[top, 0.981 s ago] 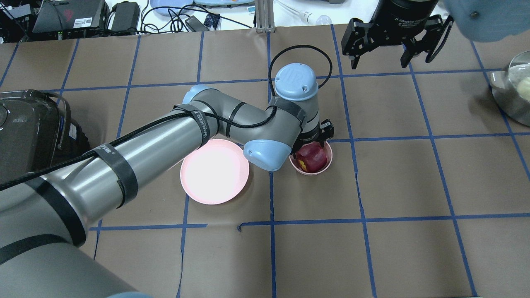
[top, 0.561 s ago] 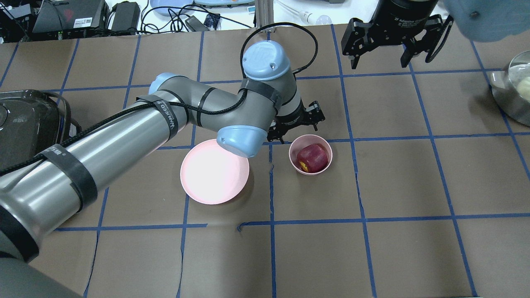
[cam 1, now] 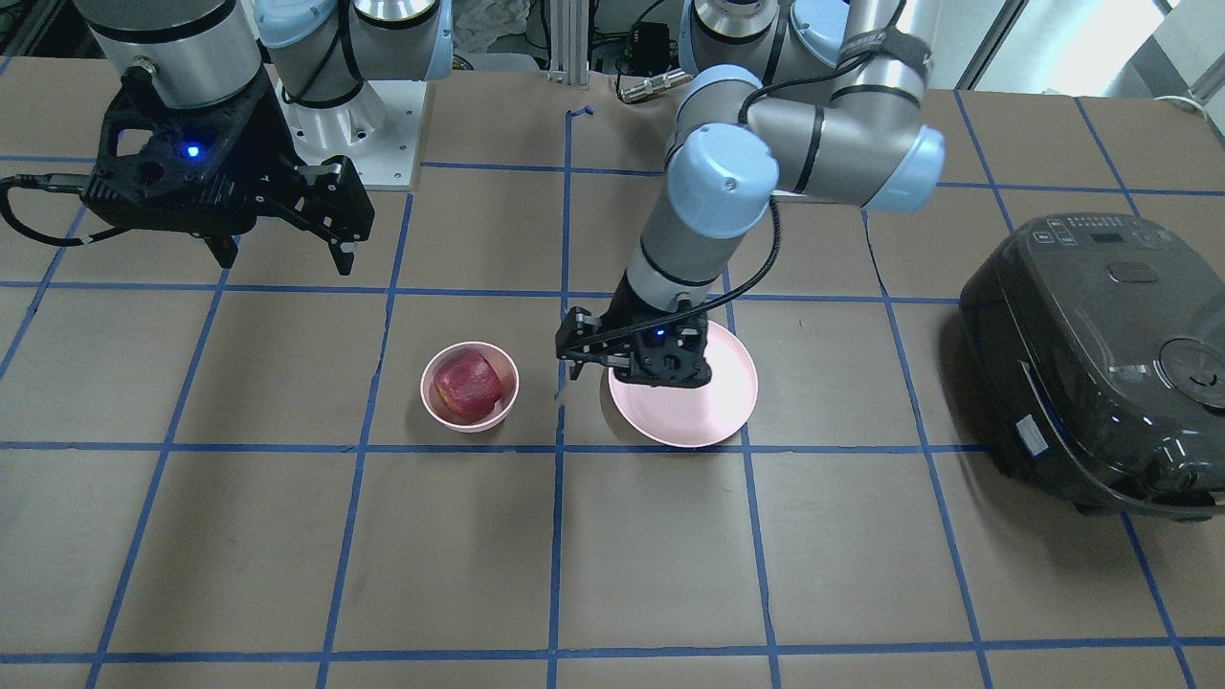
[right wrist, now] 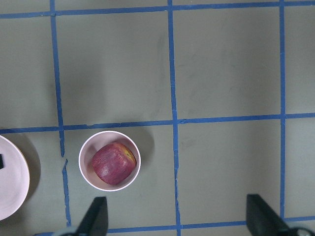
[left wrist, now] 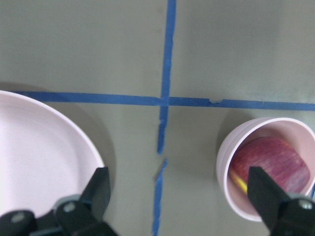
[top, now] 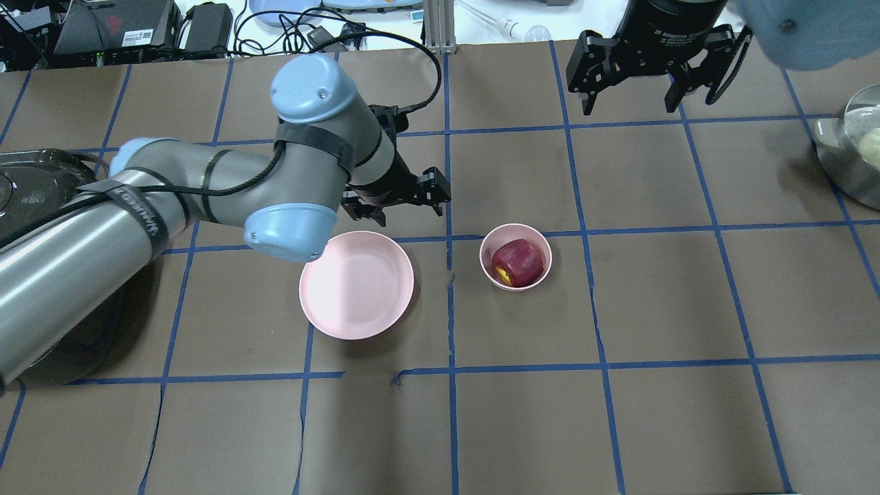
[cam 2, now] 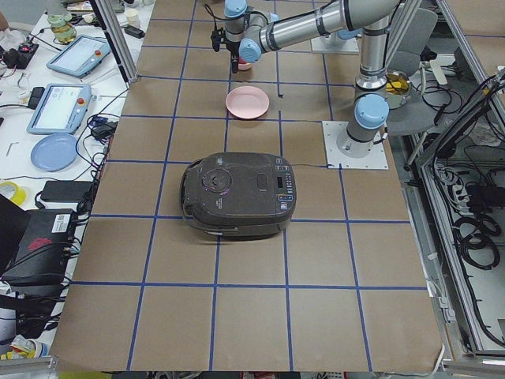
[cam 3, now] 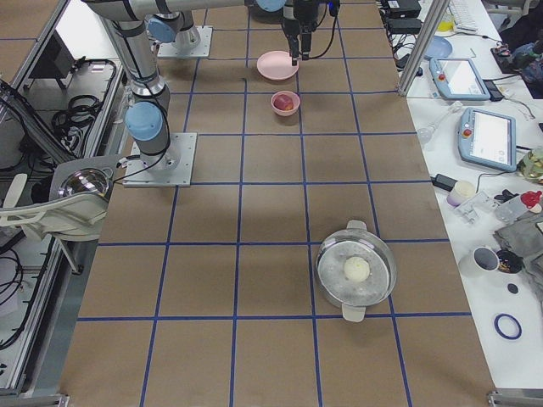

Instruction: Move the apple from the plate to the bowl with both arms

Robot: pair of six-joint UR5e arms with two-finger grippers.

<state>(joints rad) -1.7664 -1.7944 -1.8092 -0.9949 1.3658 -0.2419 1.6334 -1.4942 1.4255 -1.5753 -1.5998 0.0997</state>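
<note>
The dark red apple (top: 518,262) lies in the small pink bowl (top: 488,265) at the table's middle. The wide pink plate (top: 356,284) sits empty to the bowl's left. My left gripper (top: 410,210) hangs open and empty above the table, just beyond the plate's far edge and between plate and bowl. Its wrist view shows the plate (left wrist: 39,157) on one side and the apple (left wrist: 270,164) in the bowl (left wrist: 229,167) on the other. My right gripper (top: 646,103) is open and empty, high above the far right. Its wrist view looks down on the apple (right wrist: 113,163).
A black rice cooker (cam 1: 1101,354) stands at the table's left end by my left arm. A steel pot (top: 852,158) with a pale round thing in it sits at the right edge. Blue tape lines grid the brown table.
My left gripper has risen from the bowl, leaving the apple in it, and swung left and away toward the plate's far edge. The right arm has not moved.
</note>
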